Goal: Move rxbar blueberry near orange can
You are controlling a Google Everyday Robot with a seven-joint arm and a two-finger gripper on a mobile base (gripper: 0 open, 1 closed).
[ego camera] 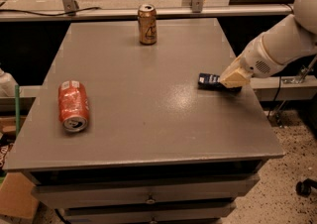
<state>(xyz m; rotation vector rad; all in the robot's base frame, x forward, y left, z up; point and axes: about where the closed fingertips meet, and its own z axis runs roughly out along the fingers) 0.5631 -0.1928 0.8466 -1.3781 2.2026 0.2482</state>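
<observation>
Bench (pixel 148 119): orange can (pixel 147 25) upright at far edge. Gripper (pixel 233 80) sits well right of can & nearer, over the right end of rxbar blueberry (pixel 208 80); closed on it. Bar's tipped up in the fingers: lift clear.

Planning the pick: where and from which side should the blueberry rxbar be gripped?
Probably across its narrow width, from above: the rxbar blueberry, now held tipped up, is too thin for a side approach. The gripper sits over one end.

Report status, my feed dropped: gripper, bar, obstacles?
Gripper low, right side of table, over rxbar blueberry. Bar held, tipped up, far from orange can. Red can left, off path.
</observation>
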